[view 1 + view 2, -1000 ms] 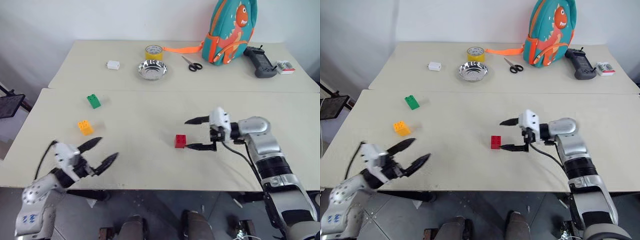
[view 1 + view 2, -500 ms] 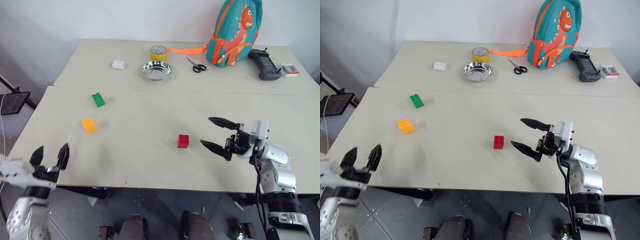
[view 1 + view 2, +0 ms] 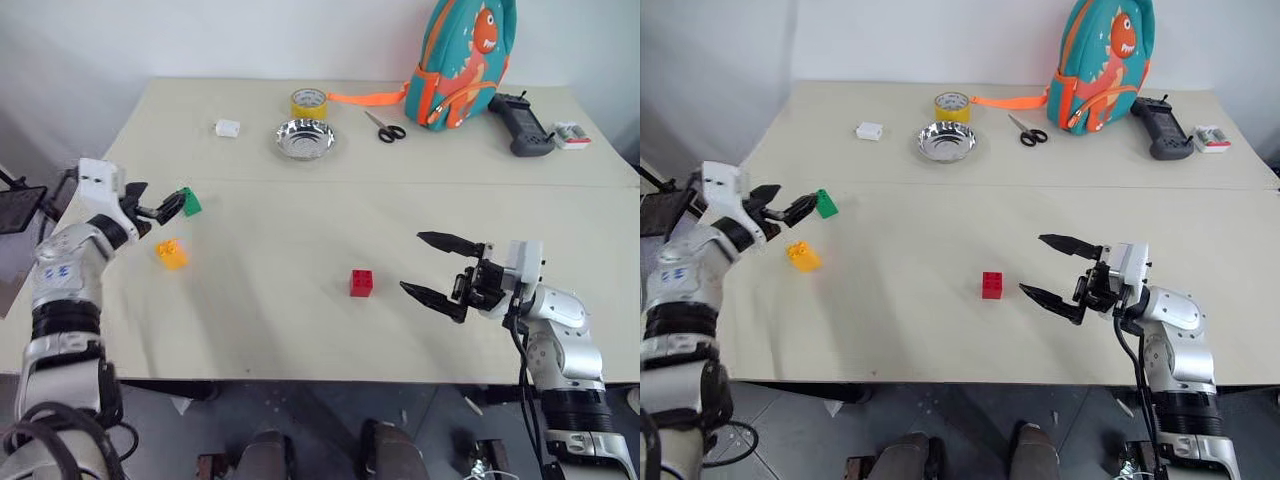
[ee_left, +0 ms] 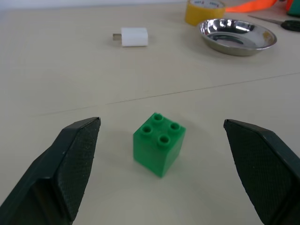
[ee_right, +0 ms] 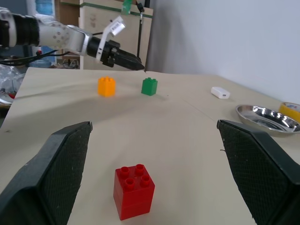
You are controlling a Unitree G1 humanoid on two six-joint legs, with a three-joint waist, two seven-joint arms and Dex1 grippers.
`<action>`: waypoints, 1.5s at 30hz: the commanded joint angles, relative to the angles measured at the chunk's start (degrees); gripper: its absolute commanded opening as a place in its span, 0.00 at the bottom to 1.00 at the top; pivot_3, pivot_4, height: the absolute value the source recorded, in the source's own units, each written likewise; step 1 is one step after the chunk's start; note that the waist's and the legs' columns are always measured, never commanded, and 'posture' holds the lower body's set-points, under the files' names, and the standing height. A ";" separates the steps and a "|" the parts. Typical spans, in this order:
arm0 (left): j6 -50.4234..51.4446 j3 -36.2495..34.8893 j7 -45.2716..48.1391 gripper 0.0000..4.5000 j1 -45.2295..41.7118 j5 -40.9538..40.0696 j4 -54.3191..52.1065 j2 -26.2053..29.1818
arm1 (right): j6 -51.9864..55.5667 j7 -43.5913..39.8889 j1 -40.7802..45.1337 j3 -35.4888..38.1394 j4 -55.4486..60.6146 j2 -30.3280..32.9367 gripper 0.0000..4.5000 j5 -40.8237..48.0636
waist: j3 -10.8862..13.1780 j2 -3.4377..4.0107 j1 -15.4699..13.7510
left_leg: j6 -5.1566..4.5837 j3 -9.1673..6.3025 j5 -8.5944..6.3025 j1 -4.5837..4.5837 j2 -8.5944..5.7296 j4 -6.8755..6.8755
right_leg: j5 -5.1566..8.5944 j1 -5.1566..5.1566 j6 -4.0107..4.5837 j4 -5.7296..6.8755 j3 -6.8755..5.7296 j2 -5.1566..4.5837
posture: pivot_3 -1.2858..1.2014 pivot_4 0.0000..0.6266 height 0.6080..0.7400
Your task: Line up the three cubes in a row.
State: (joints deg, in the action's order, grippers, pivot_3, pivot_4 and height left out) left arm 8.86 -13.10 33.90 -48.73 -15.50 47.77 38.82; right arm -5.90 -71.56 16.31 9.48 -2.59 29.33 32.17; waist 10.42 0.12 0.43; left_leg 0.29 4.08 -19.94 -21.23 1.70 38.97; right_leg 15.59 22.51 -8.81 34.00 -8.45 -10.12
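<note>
The left gripper (image 3: 160, 208) had its fingers (image 4: 70, 159) spread wide, holding nothing, with the green brick (image 4: 159, 149) standing on the desk (image 3: 300, 330) just ahead of them, in line with the gap and apart from both tips. In the head views that brick (image 3: 190, 201) sat right at the fingertips, near the desk's left edge. The yellow-orange brick (image 3: 171, 253) lay just beside it, nearer the front edge and slightly under the left wrist.

The right gripper (image 3: 432, 268) also had its fingers (image 5: 51, 178) spread wide and empty, pointing left across the desk toward the red brick (image 3: 361, 283), which sat near the middle of the front desk, a short way clear of the tips. The red brick was well apart from the other two.

On the rear desk lay a small white block (image 3: 227, 128), a metal bowl (image 3: 304, 139), a roll of yellow tape (image 3: 308, 102), scissors (image 3: 383, 127), a teal dinosaur backpack (image 3: 462, 60) and a black controller (image 3: 518, 123).
</note>
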 commanded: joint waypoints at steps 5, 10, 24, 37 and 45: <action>13.09 0.43 -23.12 1.00 -2.92 6.38 -11.25 -5.57 | 2.68 1.47 -2.79 1.53 4.61 2.18 0.99 1.61 | 0.09 -0.15 -0.13 | 0.00 -0.03 0.00 0.00 0.01 0.04 | -0.01 -0.01 -0.02 0.02 0.01 -0.01 | 0.52 0.24 1.00; 25.20 -1.76 -33.24 1.00 -2.50 6.01 -19.27 -10.85 | 3.63 1.25 -1.87 1.32 4.12 2.84 0.99 1.99 | 0.11 -0.22 -0.34 | 0.00 -0.05 0.00 -0.03 0.02 0.13 | -0.02 -0.03 -0.04 0.04 0.02 -0.02 | 0.52 0.24 1.00; 30.35 -4.58 -44.34 1.00 -5.76 6.66 -17.57 -17.46 | 3.88 0.62 -0.09 -0.27 2.76 1.24 0.99 1.35 | 0.12 -0.26 -0.43 | 0.00 -0.05 0.00 -0.02 0.01 0.16 | -0.02 -0.04 -0.04 0.04 0.02 -0.02 | 0.52 0.24 1.00; 21.47 -2.77 -41.86 0.52 -8.41 7.82 -7.85 -17.59 | 3.23 0.57 0.60 -0.75 1.08 0.37 1.00 0.81 | 0.12 -0.27 -0.48 | 0.00 -0.05 0.00 -0.03 0.00 0.16 | -0.03 -0.04 -0.04 0.04 0.01 -0.03 | 0.52 0.24 1.00; 19.22 -2.36 -37.01 0.39 -4.93 6.47 -13.09 -16.63 | 3.07 0.54 0.18 -0.45 0.57 0.88 1.00 0.83 | 0.12 -0.27 -0.34 | 0.00 -0.05 0.00 -0.03 0.00 0.16 | -0.03 -0.04 -0.04 0.04 0.01 -0.02 | 0.52 0.24 1.00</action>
State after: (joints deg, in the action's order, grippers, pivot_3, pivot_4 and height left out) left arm 29.89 -15.23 -4.74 -54.18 -8.66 38.52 21.09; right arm -2.19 -70.81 16.69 8.15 -2.65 29.89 32.66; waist 10.54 -0.16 0.09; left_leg 0.29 4.04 -19.94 -21.26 1.71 39.13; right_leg 15.57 22.47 -8.85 34.04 -8.44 -10.14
